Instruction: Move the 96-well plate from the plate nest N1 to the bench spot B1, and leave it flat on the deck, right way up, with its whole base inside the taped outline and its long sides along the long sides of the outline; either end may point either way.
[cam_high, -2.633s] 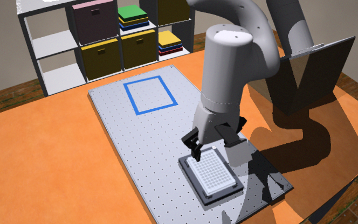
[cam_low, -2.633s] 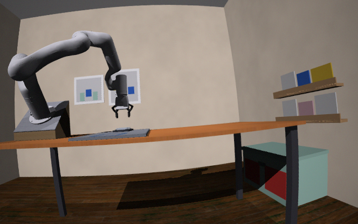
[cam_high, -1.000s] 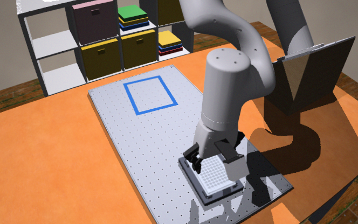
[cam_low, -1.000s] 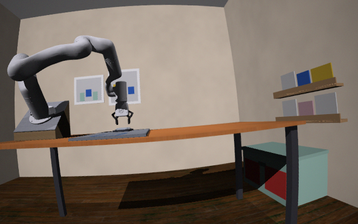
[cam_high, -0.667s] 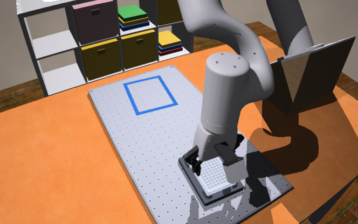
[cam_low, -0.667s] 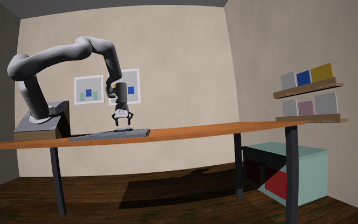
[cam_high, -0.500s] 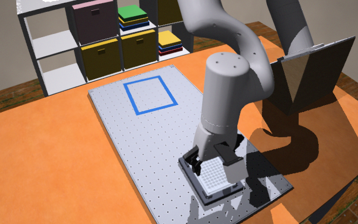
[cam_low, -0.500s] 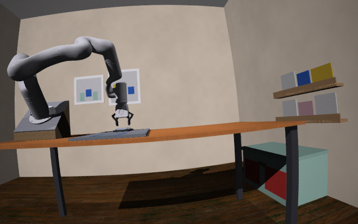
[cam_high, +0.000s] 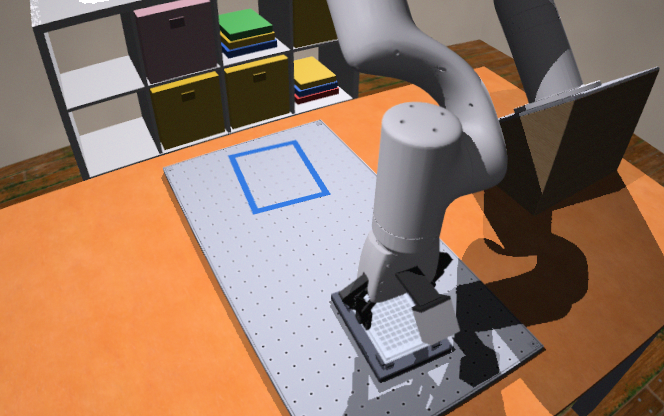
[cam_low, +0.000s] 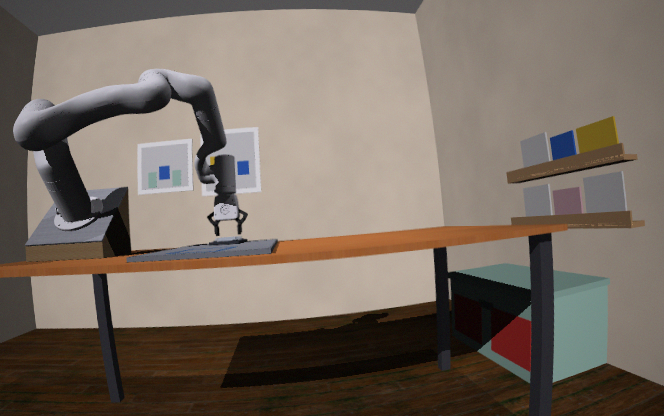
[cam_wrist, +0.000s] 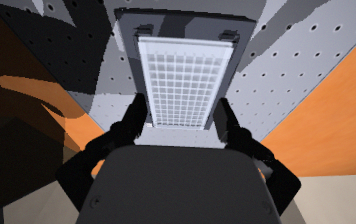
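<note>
Pick-up approach: fingers spread wide, empty, straddling the 96-well plate (cam_wrist: 184, 82) in its nest (cam_high: 350, 320); next, lower, close, carry toward 11 o'clock to the taped outline (cam_high: 245, 185)

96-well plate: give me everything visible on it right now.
The 96-well plate is a white, translucent-looking rectangular tray with a fine grid of small wells on top. It lies flat, right way up, seated in the dark grey plate nest, with small clips showing at the nest's far corners in the wrist view. The gripper hangs over its near end, jaws wide open astride the long sides and holding nothing. The blue outline stands unoccupied.
</note>
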